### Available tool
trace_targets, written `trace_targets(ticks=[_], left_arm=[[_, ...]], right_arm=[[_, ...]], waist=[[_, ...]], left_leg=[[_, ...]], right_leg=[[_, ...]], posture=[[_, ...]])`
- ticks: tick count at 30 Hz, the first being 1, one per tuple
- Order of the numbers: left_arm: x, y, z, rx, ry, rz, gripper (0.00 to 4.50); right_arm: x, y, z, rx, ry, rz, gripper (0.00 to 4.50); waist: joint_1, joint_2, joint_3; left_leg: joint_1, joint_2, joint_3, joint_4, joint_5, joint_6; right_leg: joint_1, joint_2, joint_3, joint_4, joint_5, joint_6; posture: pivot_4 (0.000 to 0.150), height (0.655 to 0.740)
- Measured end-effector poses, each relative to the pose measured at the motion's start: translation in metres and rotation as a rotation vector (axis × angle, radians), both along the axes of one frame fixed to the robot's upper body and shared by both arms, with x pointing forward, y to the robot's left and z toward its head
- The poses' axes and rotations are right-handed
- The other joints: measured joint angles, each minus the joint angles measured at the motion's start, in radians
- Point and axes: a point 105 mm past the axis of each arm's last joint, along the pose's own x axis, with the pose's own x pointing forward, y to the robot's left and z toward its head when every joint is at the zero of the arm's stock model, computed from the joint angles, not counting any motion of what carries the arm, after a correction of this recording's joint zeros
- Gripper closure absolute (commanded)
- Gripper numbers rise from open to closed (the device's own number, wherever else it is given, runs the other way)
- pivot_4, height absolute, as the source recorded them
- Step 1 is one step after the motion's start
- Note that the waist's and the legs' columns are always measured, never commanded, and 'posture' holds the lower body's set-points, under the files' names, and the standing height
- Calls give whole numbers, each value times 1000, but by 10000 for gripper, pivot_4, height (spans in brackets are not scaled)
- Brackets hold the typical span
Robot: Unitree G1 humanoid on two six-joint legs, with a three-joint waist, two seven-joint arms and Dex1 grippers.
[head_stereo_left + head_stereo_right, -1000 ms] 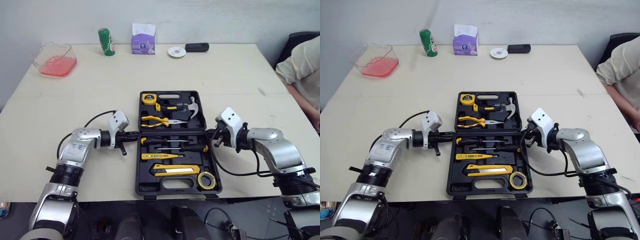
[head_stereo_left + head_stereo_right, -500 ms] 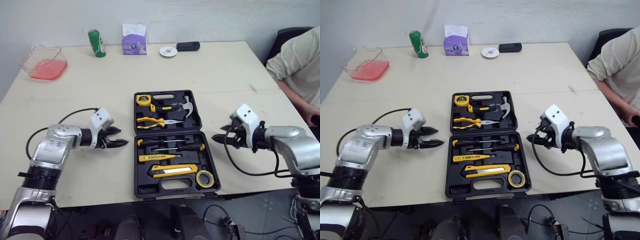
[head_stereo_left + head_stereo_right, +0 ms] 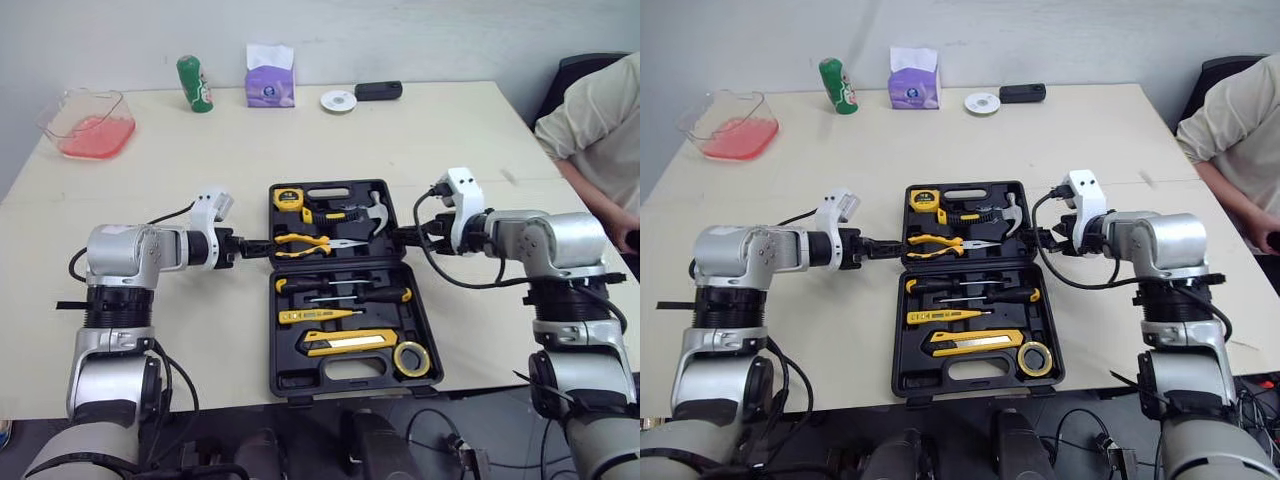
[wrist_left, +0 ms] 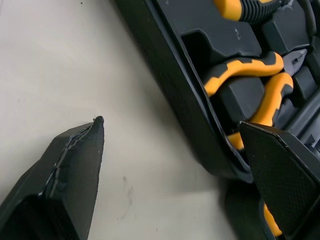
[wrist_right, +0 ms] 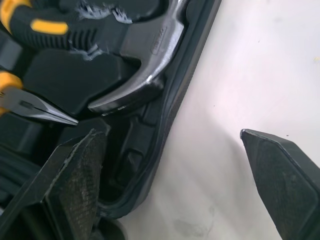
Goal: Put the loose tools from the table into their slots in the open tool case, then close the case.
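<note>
On either side of the far half of the black plastic tool case, the left gripper and right gripper are spread open, each side rim straddled.

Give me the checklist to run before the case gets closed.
1. No loose tools left on the table: ok.
2. Hammer and pliers in their slots: ok.
3. Tape roll sitting flush: cannot tell.
4. Left gripper open, fingers astride the left rim of the tool case far half: ok.
5. Right gripper open, astride the right rim: ok.
</note>
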Motion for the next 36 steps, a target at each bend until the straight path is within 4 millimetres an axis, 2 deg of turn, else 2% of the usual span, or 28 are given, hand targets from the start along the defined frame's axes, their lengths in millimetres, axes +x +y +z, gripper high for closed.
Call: trace_targets(ticks=[7, 8, 10, 11, 14, 15, 17, 19, 29, 36], left_arm=[[5, -4, 0, 5, -9, 3, 0], [6, -5, -1, 14, -16, 1, 5380], [7, -6, -2, 22, -19, 6, 12753], [7, -10, -2, 14, -19, -3, 18351], [6, -21, -3, -24, -19, -25, 31511], [6, -21, -2, -25, -19, -25, 37159], [6, -22, -2, -24, -24, -29, 41520], [5, -23, 1, -5, -48, -39, 43576], [-1, -25, 0, 9, -97, -59, 43693], [5, -26, 4, 30, -197, -56, 43755]], right_arm=[[6, -2, -6, -60, -31, 9, 656], [6, -3, -7, -59, -26, 4, 5676], [5, 2, -8, -45, -24, 19, 13495], [5, 3, -7, -40, -25, 27, 19605], [4, 10, -5, -61, -55, 63, 33738], [4, 10, -5, -76, -64, 64, 40313], [5, 9, -3, -81, -76, 59, 45000], [5, 10, 0, -87, -90, 56, 45000], [3, 10, 0, -78, -103, 43, 45000], [8, 11, 4, -41, -171, 8, 45000]], waist=[[3, 0, 0], [3, 0, 0], [2, 0, 0], [5, 0, 0], [7, 0, 0], [7, 1, 0], [7, 1, -1], [7, 1, -1], [7, 1, -1], [7, 1, -1]], left_leg=[[0, 0, 0, 0, 0, -1], [0, 0, 0, 0, 0, -1], [0, 0, 0, 0, 0, -1], [0, 0, 0, 0, 0, -1], [0, -1, -1, 1, 0, -1], [1, -1, -1, 1, 0, -1], [4, -1, -1, 1, 0, -1], [4, -1, -1, 0, 0, -1], [4, -1, -1, 0, 0, -1], [3, -1, -1, 1, 1, -1]], right_leg=[[0, 0, -1, 0, 0, 0], [0, 0, -1, 0, 0, 0], [0, 0, -1, 1, 0, 0], [0, 0, -1, 1, 0, 0], [1, -1, -1, 0, 0, 0], [2, -1, -1, 0, 0, 0], [4, -1, -1, 0, 0, 0], [4, -1, -1, 0, 0, 0], [4, -1, 0, -1, 0, 0], [4, -1, 0, 0, 0, 0]], posture=[[1500, 7400], [1500, 7400], [1500, 7400], [1500, 7400], [1500, 7400], [1500, 7400], [1500, 7400], [1500, 7400], [1500, 7400], [1500, 7400]])
